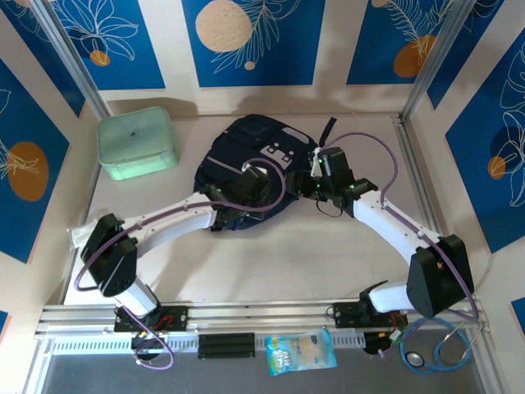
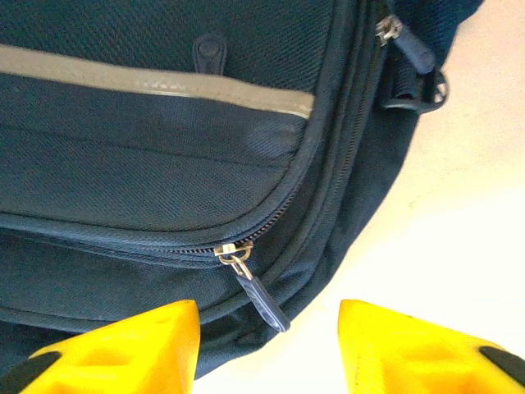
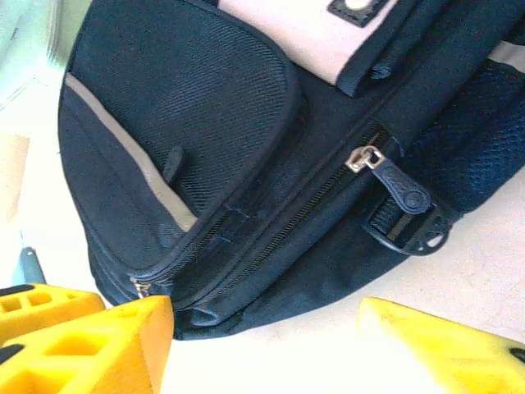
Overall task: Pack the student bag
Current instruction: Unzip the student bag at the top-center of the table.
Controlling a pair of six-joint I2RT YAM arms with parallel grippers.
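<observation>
One student bag [image 1: 250,139] lies flat at centre of the top view, both arms reaching over it.
Soft, floppy fabric, probably light and will sag, so take it by a strap or zipper pull [image 2: 264,302]. One mint box [image 1: 137,144] upper left. Two grippers: left gripper [image 2: 269,328] and right gripper [image 3: 267,320], both part-spread, holding nothing. Two zipper pulls in the left wrist view.
</observation>
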